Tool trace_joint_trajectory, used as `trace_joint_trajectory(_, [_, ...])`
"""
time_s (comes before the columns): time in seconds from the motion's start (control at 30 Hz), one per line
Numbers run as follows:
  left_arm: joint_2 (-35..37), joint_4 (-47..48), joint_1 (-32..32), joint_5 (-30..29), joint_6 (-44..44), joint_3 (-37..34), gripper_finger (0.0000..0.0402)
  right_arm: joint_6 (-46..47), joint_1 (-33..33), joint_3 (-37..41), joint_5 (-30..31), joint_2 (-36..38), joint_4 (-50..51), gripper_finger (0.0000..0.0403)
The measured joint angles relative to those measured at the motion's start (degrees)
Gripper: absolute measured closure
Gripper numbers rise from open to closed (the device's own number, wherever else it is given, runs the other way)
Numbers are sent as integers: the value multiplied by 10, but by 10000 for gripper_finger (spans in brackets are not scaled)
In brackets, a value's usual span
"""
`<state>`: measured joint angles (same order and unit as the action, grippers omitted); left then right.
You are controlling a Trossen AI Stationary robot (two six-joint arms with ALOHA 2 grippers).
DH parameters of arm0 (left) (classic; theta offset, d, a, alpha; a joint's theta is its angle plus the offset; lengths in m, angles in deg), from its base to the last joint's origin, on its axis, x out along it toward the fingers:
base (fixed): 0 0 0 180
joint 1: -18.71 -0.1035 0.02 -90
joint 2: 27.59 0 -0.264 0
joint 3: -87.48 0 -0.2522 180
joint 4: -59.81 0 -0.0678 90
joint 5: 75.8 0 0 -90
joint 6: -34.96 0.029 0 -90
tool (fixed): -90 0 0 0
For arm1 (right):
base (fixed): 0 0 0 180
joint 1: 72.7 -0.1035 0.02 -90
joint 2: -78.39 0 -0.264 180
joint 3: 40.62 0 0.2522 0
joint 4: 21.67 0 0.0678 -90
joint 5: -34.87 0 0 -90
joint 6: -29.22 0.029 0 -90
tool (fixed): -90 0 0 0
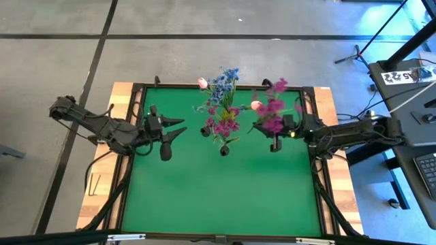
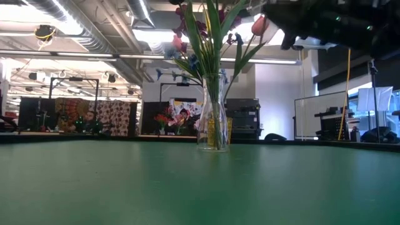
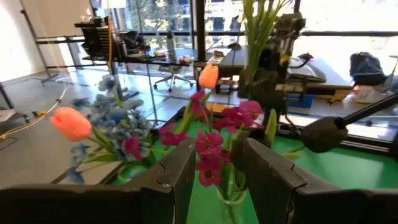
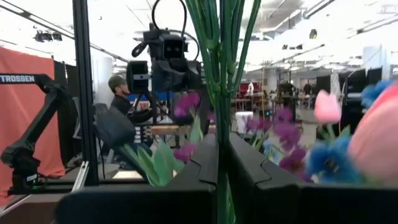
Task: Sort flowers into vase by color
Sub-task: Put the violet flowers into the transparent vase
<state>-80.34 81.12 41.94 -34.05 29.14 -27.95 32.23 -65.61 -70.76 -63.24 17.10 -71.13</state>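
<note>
The vase (image 2: 214,122) stands upright on the green table (image 1: 218,197), toward its far middle, already holding blue sprays (image 1: 225,82), magenta sprays (image 1: 223,124) and two pink tulips (image 1: 202,82). The right gripper (image 1: 275,139) is just beside it, clamped on a bunch of green stems (image 4: 219,37) that run between its fingers (image 4: 202,163); the heads of that bunch (image 1: 274,109), all magenta, spread above the table near the vase's own flowers.

The vase is narrow, clear and already crowded, so my worry is contact. If the bunch goes in at a slant, its stems could catch the rim or the leaves in the vase and tip it, or drag settled stems out. The two sets of heads are close enough to tangle. A colour mix-up is also possible, since the vase holds several colours already.

The right arm reaches in from the table's right edge, forearm low and nearly level, wrist pointed toward the vase. The left gripper (image 1: 170,135) waits on the other side, well apart from the vase, its fingers (image 3: 180,171) parted and holding nothing, aimed at the flowers.
</note>
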Motion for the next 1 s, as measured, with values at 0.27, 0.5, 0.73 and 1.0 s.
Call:
trace_joint_trajectory(0.27, [4,-59,-15,14,-1,-52,272,18,0,-4,-20,-145,-152,389])
trace_joint_trajectory(0.5, [4,-82,-18,29,-2,-63,272,13,0,-53,-30,-230,-174,388])
trace_joint_trajectory(0.73, [4,-81,-18,30,-15,-66,272,12,0,-89,-40,-292,-173,387])
trace_joint_trajectory(1.0, [4,-81,-18,43,-16,-66,273,10,0,-100,-40,-313,-172,386])
